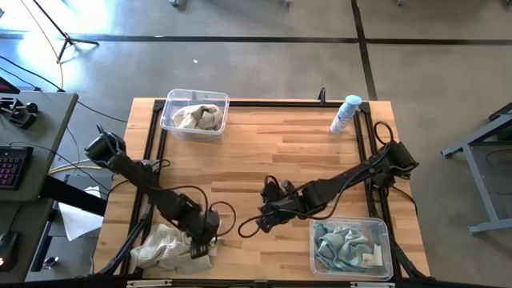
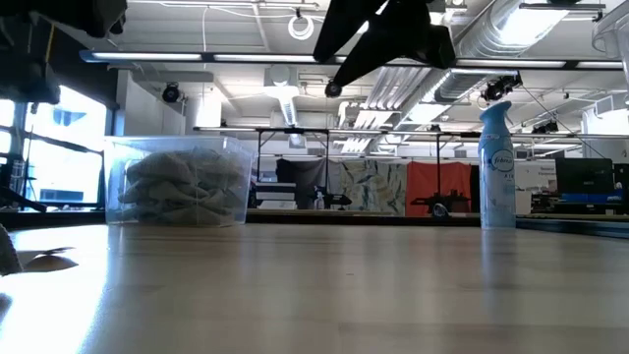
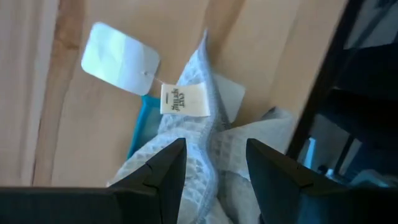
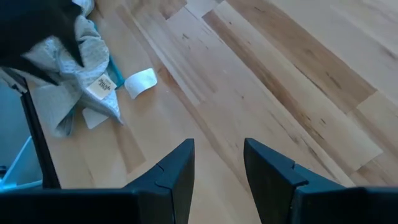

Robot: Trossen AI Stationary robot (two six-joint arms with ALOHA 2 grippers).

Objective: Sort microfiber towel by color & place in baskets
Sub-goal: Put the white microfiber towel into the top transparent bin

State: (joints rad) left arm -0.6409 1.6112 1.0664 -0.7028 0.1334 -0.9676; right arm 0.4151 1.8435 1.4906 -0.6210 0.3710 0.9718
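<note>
my left gripper [image 1: 202, 244] above loose towel [image 1: 164, 246] at table's near-left edge, fingers parted over the cloth, my right gripper [image 1: 268, 216] mid-table, open, empty, beige basket [image 1: 194, 114] far-left, teal basket [image 1: 350, 245] near-right

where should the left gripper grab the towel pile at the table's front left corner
Judging by its pose, grip the raised ridge of the towel just below the white tag, coming straight down from above. The left gripper is already open above that fold, and the cloth lies loosely crumpled, so a pinch on the peak should lift it.
</note>
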